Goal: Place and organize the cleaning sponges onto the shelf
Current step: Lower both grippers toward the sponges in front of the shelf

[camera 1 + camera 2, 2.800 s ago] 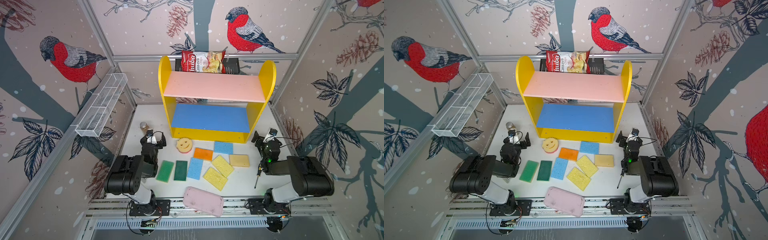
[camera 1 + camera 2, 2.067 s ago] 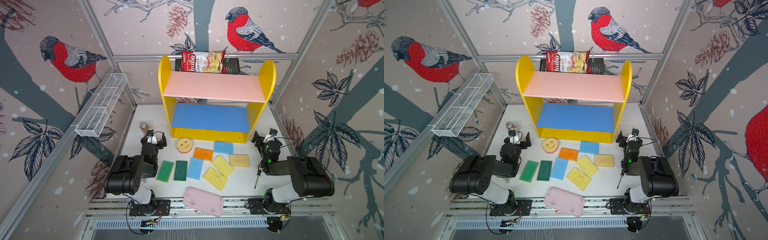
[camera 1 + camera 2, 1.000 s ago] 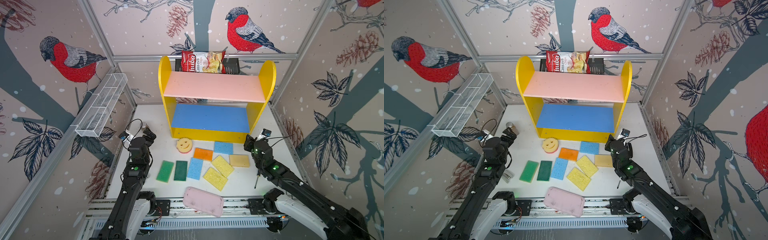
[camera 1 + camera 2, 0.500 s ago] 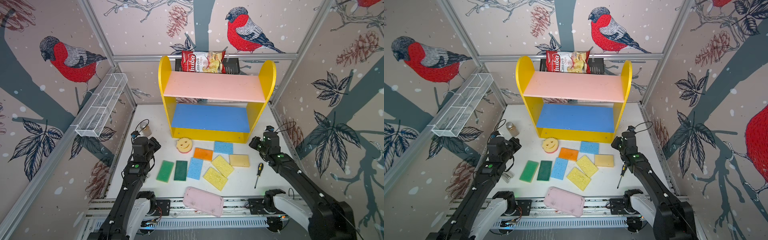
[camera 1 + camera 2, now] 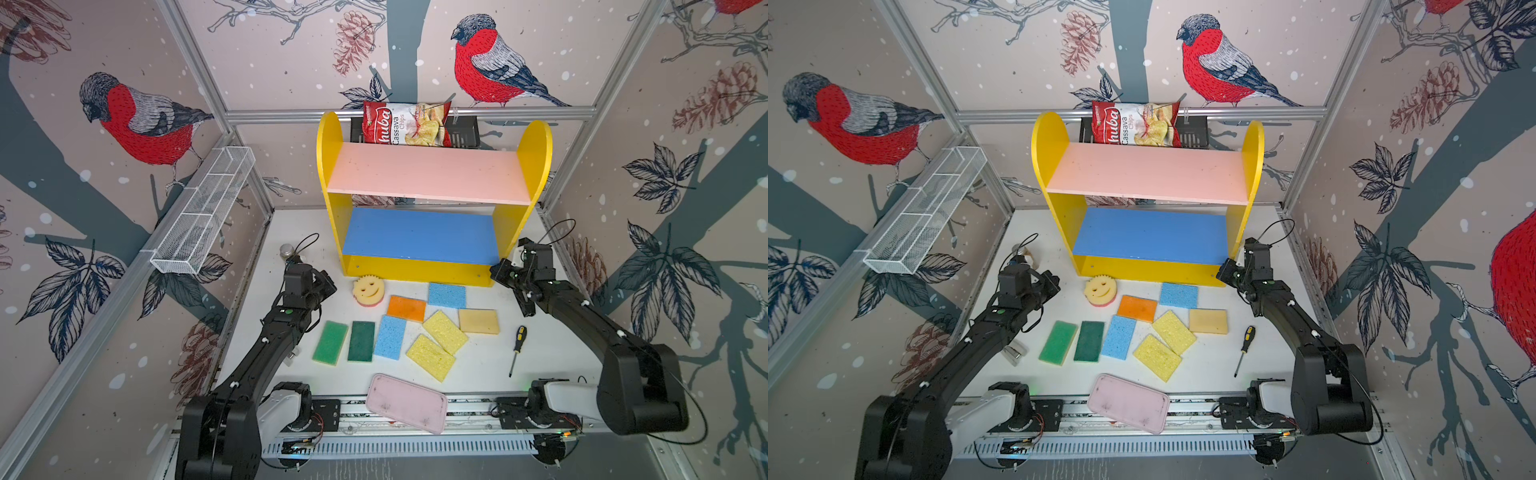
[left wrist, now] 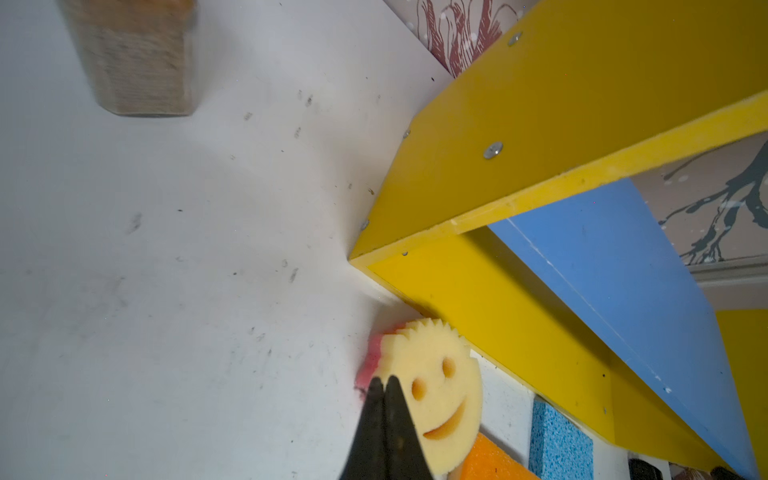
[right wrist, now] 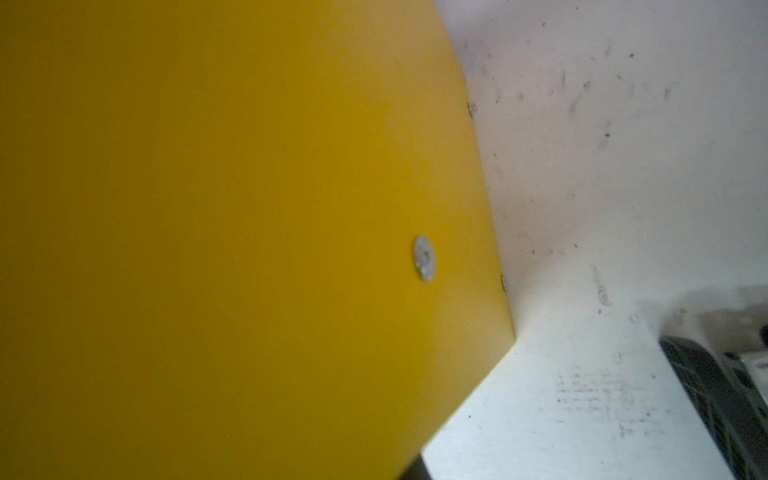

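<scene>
Several cleaning sponges lie flat on the white table in front of the shelf (image 5: 432,266): a round smiley one (image 5: 368,290), orange (image 5: 406,308), two blue (image 5: 447,295), tan (image 5: 478,321), two yellow (image 5: 445,331), two green (image 5: 330,342). The shelf's pink (image 5: 428,172) and blue (image 5: 419,235) boards are bare. My left gripper (image 5: 330,286) is shut and holds nothing. In the left wrist view its tips (image 6: 384,380) overlap the smiley sponge's (image 6: 436,386) edge. My right gripper (image 5: 495,272) is shut beside the shelf's right front corner (image 7: 249,208).
A pink tray (image 5: 406,402) lies at the front edge and a screwdriver (image 5: 516,347) at the right. A small jar (image 5: 286,251) stands behind the left gripper. A white wire rack (image 5: 203,210) hangs on the left wall. A chips bag (image 5: 406,124) sits behind the shelf.
Both arms have unfolded and reached forward. The left gripper shut and moved toward the smiley sponge. The right gripper shut and swung back to the shelf's right corner.
</scene>
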`<state>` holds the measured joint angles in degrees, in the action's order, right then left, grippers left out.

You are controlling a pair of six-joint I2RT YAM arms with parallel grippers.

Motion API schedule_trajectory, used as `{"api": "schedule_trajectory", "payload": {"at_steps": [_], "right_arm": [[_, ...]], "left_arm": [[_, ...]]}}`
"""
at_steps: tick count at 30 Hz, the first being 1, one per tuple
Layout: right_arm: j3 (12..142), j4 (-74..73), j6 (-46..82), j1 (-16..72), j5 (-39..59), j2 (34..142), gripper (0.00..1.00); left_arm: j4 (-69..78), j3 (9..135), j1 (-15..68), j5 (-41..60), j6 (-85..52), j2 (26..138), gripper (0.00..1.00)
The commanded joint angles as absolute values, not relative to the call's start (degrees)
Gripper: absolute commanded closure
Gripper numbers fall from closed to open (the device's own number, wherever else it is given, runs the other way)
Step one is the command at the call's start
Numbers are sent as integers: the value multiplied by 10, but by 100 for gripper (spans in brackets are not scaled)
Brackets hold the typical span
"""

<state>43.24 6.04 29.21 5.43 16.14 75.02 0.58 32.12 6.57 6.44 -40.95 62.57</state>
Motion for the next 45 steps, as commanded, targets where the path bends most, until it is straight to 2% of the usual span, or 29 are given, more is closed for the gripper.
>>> {"api": "schedule_trajectory", "payload": {"at_steps": [1, 15, 27, 33, 38, 45], "right_arm": [[449, 25, 281, 41, 165, 764, 99], [516, -15, 304, 26, 158, 845, 99], [572, -5, 302, 31, 153, 891, 99], [534, 12, 288, 79, 118, 840, 98], [482, 29, 269, 188, 6, 765, 93], [421, 0, 297, 308, -67, 730, 83]], "left_arm": [[66, 330, 72, 75, -410, 654, 100], [110, 445, 76, 100, -385, 823, 100], [125, 493, 80, 113, -387, 886, 100], [97, 478, 83, 93, -373, 837, 100], [53, 430, 83, 63, -356, 740, 100], [-20, 365, 83, 44, -339, 620, 99]]}}
